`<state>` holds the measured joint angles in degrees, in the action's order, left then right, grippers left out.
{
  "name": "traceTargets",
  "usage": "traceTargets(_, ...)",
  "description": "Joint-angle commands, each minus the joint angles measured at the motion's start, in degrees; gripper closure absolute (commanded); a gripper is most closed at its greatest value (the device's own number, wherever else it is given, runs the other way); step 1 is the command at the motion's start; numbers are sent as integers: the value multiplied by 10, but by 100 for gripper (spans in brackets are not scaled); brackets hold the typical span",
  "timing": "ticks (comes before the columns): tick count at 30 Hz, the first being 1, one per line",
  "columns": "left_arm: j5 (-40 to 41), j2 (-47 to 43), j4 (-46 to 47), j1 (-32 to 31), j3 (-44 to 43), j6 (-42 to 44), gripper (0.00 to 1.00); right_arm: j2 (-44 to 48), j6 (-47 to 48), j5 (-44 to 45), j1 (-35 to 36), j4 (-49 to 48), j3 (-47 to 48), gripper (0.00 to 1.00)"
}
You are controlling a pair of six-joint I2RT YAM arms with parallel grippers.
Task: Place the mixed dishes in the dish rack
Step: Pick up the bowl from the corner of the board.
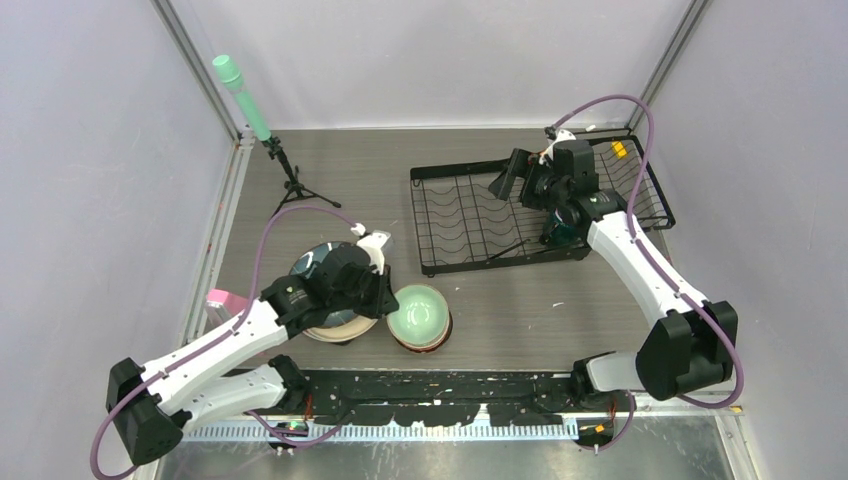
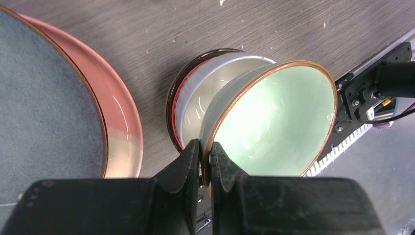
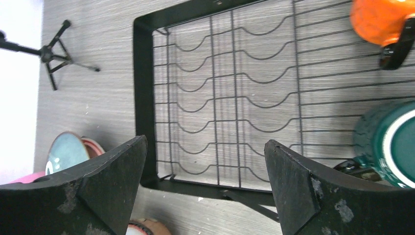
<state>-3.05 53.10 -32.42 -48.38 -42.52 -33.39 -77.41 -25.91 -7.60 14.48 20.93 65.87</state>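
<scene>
My left gripper (image 2: 205,152) is shut on the near rim of the mint-green bowl (image 2: 274,122), one finger inside and one outside. That bowl is tilted in the white bowl (image 2: 208,85), which sits in a dark-rimmed bowl (image 2: 171,110). From above, the left gripper (image 1: 385,290) is at the bowl stack (image 1: 420,315). Left of it, the dark teal plate (image 2: 44,98) lies on the pink plate (image 2: 122,117). My right gripper (image 3: 205,142) hangs open and empty over the dish rack (image 3: 142,98). The rack holds an orange mug (image 3: 377,19) and a dark teal mug (image 3: 386,142).
The dish rack (image 1: 414,215) lies at the back right, its slotted left section bare. A mint-green cylinder on a black tripod (image 1: 240,90) stands at the back left. A tall pink object (image 1: 225,300) sits by the left arm. The arm bases' rail (image 1: 430,395) runs along the near edge.
</scene>
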Motion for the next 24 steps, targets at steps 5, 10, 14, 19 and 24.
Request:
traceTargets(5, -34, -2, 53, 23, -91, 54, 100, 39, -39, -131, -2, -82, -11, 4)
traceTargets(10, -93, 6, 72, 84, -107, 61, 100, 48, -52, -166, -2, -103, -16, 4)
traceTargets(14, -155, 21, 105, 150, -116, 61, 100, 54, -67, -197, -2, -128, -24, 4)
traceTargets(19, -224, 57, 164, 217, -127, 47, 100, 48, -123, -247, -2, -197, -40, 4)
traceTargets(24, -294, 130, 265, 290, -144, -4, 100, -19, -230, -330, -2, -310, -36, 5)
